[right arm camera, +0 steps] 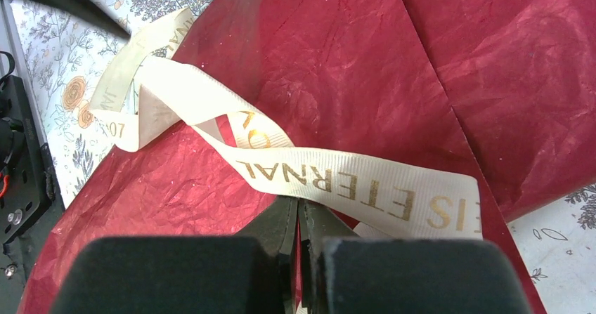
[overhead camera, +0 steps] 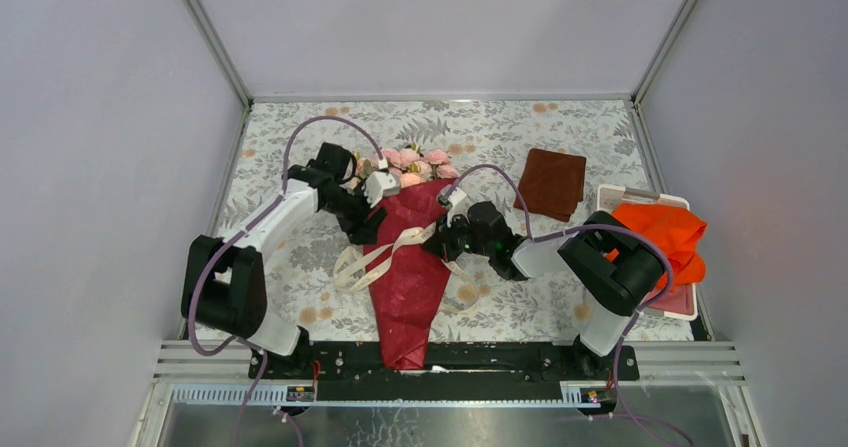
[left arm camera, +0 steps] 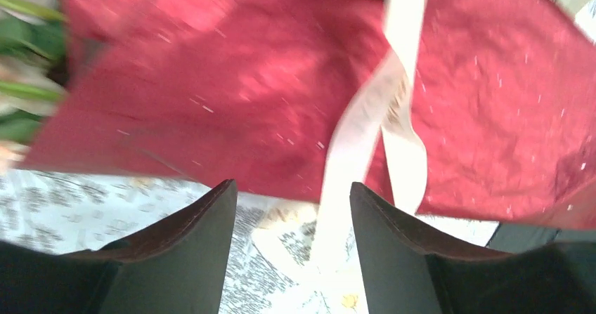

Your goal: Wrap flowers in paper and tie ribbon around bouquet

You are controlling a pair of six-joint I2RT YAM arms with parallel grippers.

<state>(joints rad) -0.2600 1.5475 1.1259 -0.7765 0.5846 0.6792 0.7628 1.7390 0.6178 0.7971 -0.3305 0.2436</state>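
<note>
Crimson crinkled paper (right arm camera: 351,68), satin ribbon (right arm camera: 337,180) across; left end effector (left arm camera: 292,185) wide, right end effector (right arm camera: 299,203) closed.

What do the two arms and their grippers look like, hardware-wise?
They match: the left arm and right arm have white link shells between bulky black joint housings. A lilac cable loops along each, and the bases sit on a black rail. The left gripper and right gripper have matte black, wedge-shaped fingers.
</note>
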